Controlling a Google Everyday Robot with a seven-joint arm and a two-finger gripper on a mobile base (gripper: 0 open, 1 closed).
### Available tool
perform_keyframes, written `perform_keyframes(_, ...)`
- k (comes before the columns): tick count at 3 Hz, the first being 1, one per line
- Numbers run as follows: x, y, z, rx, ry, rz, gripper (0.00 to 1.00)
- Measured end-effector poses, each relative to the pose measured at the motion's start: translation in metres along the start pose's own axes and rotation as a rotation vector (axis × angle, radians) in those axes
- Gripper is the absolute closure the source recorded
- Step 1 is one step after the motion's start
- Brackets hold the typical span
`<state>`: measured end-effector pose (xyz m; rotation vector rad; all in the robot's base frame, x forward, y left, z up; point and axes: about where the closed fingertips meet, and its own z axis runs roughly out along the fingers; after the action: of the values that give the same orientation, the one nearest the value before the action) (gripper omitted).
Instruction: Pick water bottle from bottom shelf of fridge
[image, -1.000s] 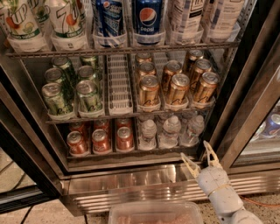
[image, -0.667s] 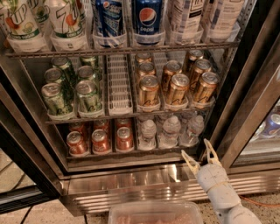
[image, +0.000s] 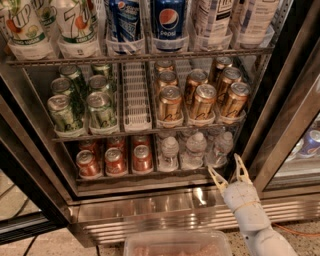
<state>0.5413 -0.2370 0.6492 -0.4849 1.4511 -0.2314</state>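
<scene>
Our tool (image: 229, 173) sits at about five o'clock in the view, just in front of the steel sill of the fridge (image: 150, 220) and below the right end of the bottom shelf (image: 125, 176). We see its two pale fingers (image: 217, 178) spread wide in a V, tips pointing toward twelve o'clock, with nothing between them. The white arm (image: 255, 225) runs from it toward five o'clock and out of view. The water bottle (image: 221, 146) nearest the tool stands upright at the right end of the bottom shelf, at about eleven o'clock from the tool, near it but apart. Two more clear bottles (image: 170, 150) with white caps stand at its nine o'clock side, each upright. Further toward nine o'clock on the same shelf we see orange-red cans (image: 115, 161) in three lanes. On the tier above, green cans (image: 100, 107) stand toward nine o'clock and gold cans (image: 202, 100) toward three o'clock, with a white ribbed lane (image: 136, 95) between them. Large drink cans (image: 169, 20) fill the tier at twelve o'clock. At six o'clock, at the bottom edge of the view, we see a clear plastic tub (image: 175, 245).
</scene>
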Motion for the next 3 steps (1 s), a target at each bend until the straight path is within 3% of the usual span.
perform_keyframes(2, 0.000, 0.000, 0.029, 0.031, -0.005, 0.011, 0.42)
perform_keyframes(3, 0.000, 0.000, 0.029, 0.031, -0.005, 0.011, 0.42)
